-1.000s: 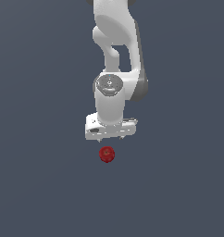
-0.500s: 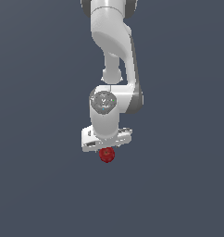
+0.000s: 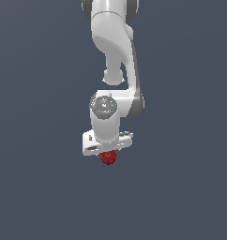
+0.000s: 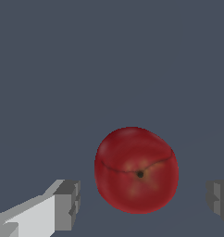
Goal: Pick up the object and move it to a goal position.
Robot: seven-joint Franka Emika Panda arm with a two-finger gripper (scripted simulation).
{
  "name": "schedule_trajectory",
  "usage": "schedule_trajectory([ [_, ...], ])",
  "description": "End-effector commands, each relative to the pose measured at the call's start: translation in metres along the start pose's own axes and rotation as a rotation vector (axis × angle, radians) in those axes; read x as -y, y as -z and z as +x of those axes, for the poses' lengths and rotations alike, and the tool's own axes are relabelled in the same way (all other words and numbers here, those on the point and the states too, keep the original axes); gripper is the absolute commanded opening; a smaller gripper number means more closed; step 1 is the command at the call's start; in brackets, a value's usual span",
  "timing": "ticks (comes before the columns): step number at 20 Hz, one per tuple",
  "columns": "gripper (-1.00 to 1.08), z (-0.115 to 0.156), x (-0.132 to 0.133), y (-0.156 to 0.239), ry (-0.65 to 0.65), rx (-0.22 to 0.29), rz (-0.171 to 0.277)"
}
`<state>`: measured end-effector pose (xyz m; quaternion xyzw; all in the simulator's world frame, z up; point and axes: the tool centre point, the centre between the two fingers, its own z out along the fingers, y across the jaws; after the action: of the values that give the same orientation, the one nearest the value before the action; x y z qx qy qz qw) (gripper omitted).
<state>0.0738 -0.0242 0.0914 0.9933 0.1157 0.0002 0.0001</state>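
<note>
The arm reaches down over a plain dark grey surface (image 3: 35, 187). The gripper (image 4: 141, 201) sits directly above the apple (image 3: 108, 157), covering its upper part in the exterior view. In the wrist view, the two grey fingertips (image 4: 67, 203) stand wide apart, one on each side of the apple (image 4: 136, 170), with clear gaps and no contact. The apple's dimpled top faces the wrist camera.

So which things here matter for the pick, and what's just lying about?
Part of the job:
- apple, dark red, between the open fingers, untouched
- gripper, open around it

Lying about:
- nothing else visible; only the bare grey surface
</note>
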Motion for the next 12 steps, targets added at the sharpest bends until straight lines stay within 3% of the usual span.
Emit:
schedule_trajectory([
  [1,1.00,0.000,0.000,-0.009,0.001,0.001,0.000],
  [12,1.00,0.000,0.000,-0.045,0.003,0.000,0.000],
])
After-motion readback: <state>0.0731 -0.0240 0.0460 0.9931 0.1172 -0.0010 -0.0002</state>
